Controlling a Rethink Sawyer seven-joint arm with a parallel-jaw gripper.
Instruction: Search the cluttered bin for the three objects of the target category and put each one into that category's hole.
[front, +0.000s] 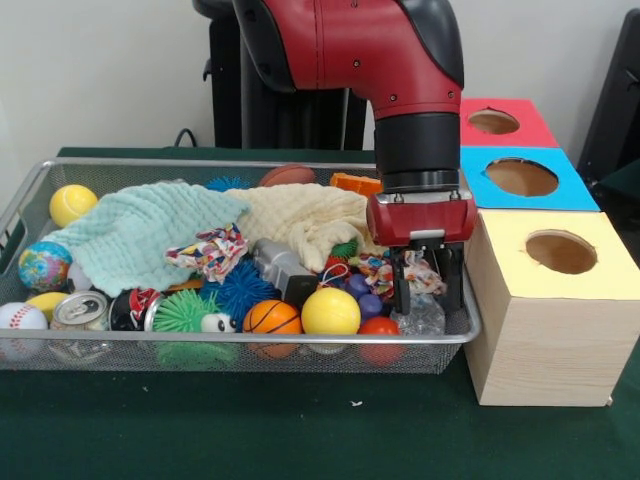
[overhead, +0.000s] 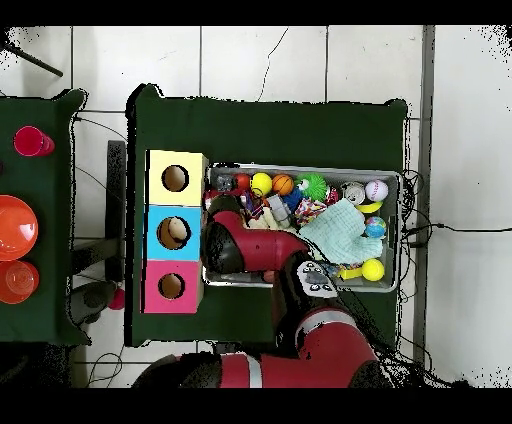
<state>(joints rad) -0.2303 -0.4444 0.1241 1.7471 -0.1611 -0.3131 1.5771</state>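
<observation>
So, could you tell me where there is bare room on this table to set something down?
The green table lies bare in front of the wire bin and the yellow box. The bin itself is crowded with balls, cans and cloths, and the gripper hangs low in its end beside the boxes.

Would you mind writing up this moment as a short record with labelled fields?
Bin: wire mesh bin, cluttered
Cloths: mint cloth, cream cloth
Front row: baseball, can, green spiky toy, mini basketball, yellow ball
Boxes: yellow box, blue box, red box, one hole each
Gripper: gripper down in the bin's end nearest the boxes; grip unclear
</observation>
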